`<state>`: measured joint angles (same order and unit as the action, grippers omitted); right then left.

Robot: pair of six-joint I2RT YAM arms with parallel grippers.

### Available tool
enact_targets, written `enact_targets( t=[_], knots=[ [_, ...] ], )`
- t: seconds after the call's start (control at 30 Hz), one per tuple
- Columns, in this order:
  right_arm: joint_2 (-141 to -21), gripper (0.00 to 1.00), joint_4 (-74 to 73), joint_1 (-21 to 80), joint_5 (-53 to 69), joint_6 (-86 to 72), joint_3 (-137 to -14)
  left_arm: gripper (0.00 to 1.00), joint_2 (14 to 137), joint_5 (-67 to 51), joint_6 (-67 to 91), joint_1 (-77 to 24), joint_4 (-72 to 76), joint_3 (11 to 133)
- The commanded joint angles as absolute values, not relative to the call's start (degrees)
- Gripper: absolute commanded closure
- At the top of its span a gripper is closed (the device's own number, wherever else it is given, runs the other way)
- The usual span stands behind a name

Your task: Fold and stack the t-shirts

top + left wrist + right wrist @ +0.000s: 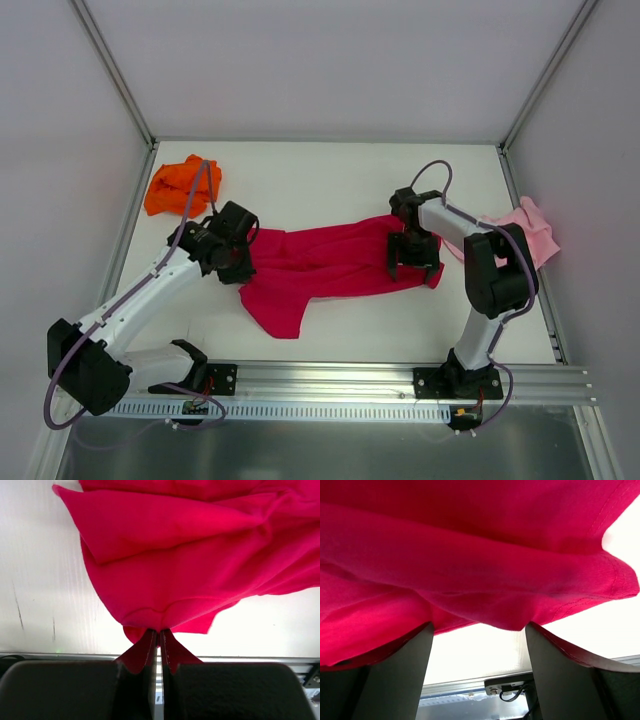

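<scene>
The crimson t-shirt (330, 265) lies rumpled and stretched across the middle of the table. My left gripper (240, 262) is at its left end. In the left wrist view the left gripper (159, 632) is shut on a fold of the crimson t-shirt (200, 565). My right gripper (413, 258) hovers over the shirt's right end. In the right wrist view the right gripper (479, 630) stands open, its fingers (405, 670) wide apart, and the crimson t-shirt (470, 555) spreads just past the tips. The orange t-shirt (180, 185) lies bunched at the back left. At the right edge sits the pink t-shirt (525, 230).
White walls with metal posts (115, 75) close in the table at the back and sides. An aluminium rail (340, 378) carrying the arm bases runs along the near edge.
</scene>
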<state>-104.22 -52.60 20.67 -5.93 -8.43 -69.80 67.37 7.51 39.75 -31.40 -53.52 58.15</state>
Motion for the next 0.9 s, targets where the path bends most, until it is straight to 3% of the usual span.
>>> enact_targets(
  t=[0.0, 0.03, 0.17, 0.23, 0.3, 0.37, 0.43, 0.5, 0.87],
  knots=[
    [-101.25, 0.21, -55.98, 20.13, -5.27, -7.30, -72.95, 1.00, 66.80, 5.98, 38.58, -30.85, -54.84, 62.13],
    [-101.16, 0.23, -56.16, 19.95, -5.36, -7.03, -73.21, 1.00, 66.71, 5.72, 38.50, -30.85, -54.67, 62.75],
    [-101.87, 0.51, -56.60, 18.99, -5.89, -5.80, -74.18, 1.00, 67.41, 6.24, 37.44, -30.94, -55.63, 67.40],
    [-101.95, 0.55, -56.69, 18.20, -6.06, -5.54, -74.27, 1.00, 68.29, 6.50, 36.66, -30.94, -56.07, 68.81],
    [-102.22, 0.45, -57.30, 17.49, -5.89, -4.75, -74.79, 1.00, 68.73, 6.59, 36.30, -30.85, -56.07, 69.08],
    [-102.57, 0.25, -58.35, 17.40, -4.31, -3.87, -75.49, 1.00, 68.82, 6.42, 36.12, -30.76, -55.99, 69.00],
    [-101.00, 0.19, -59.06, 17.40, 0.42, -3.51, -75.33, 1.00, 68.82, 5.98, 36.04, -30.76, -55.72, 68.47],
    [-98.45, 0.19, -57.05, 18.10, 7.17, -4.83, -71.14, 1.00, 68.82, 5.71, 36.12, -30.76, -55.46, 68.12],
    [-92.64, 0.18, -51.86, 21.97, 11.16, -9.75, -62.58, 1.00, 69.79, 4.31, 36.12, -30.85, -53.61, 65.74]
  ],
)
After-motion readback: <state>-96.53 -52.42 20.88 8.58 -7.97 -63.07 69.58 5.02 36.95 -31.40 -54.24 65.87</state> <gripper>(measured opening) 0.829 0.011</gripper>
